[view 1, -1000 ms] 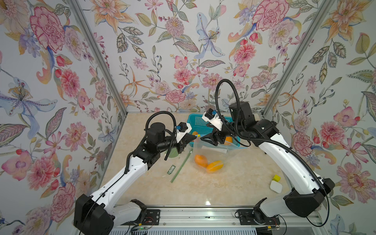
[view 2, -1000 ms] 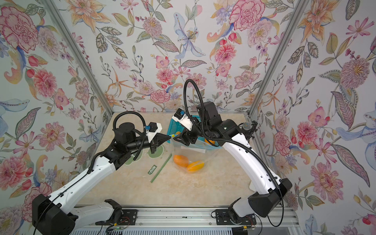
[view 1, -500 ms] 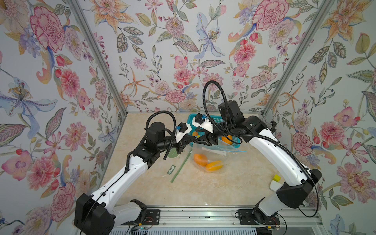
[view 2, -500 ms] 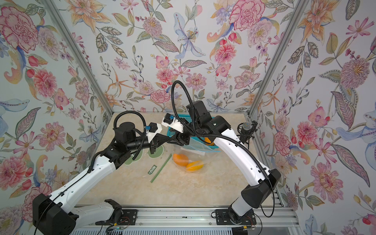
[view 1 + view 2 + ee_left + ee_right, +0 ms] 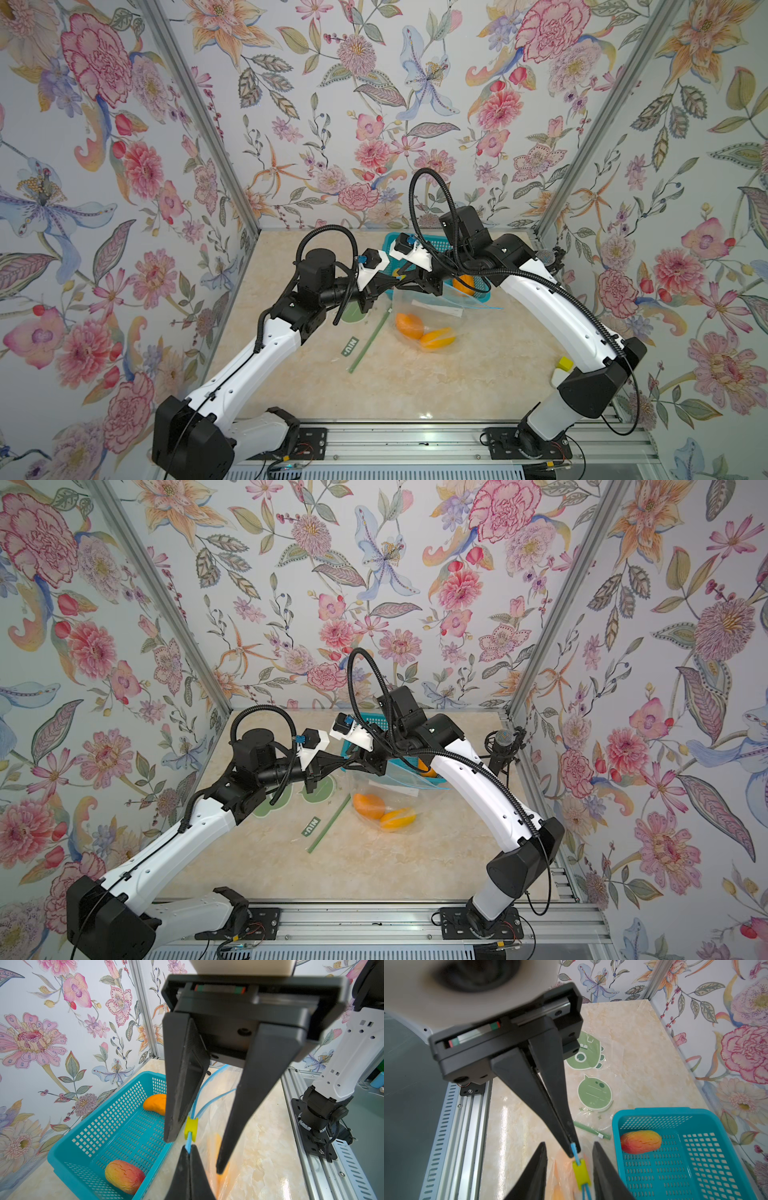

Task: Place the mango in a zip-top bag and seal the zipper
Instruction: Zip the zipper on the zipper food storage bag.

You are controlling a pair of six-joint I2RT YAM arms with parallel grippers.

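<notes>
**Slider sits between right pincer's open jaws, bag mouth not zipped**

Left pincer (image 5: 572, 1150): closed, pinching the end of the blue zipper strip (image 5: 188, 1145) of the bag (image 5: 432, 316).

Right pincer (image 5: 195, 1155): jaws apart, one on each side of the yellow slider (image 5: 581, 1172). The right wrist view shows a gap on both sides, so nothing is gripped.

The slider is just beside the left pincer's tips, at the held end of the strip. Past the slider the strip splits into two blue lines, so the mouth is open.

Long axis of the strip: in both top views it runs from the pinch point toward the right edge of the bench, roughly along the back edge.

Judgement: the next move is to close on the slider and drag it along that line, away from the left pincer. The right arm is the nearer one and already straddles it. The left arm only anchors.

Task's thing: the rounder mango (image 5: 409, 325) and the longer mango (image 5: 437, 338) are inside the bag, touching each other. They rest mid-bench, in front of the basket (image 5: 662, 1111).

Counts:
- Bags: 2, one with the mangoes and a clear one with green prints, lying flat.
- Sliders: 2, the yellow one and a white one on the flat bag.
- Basket: 1, at the back edge.
- Mangoes: 4. Two are bagged and two are in the basket, a red-yellow mango (image 5: 124, 1176) and an orange mango (image 5: 154, 1104).
- Green zipper strip: 1, on the flat bag, beside the mango bag on the side toward the left edge.
</notes>
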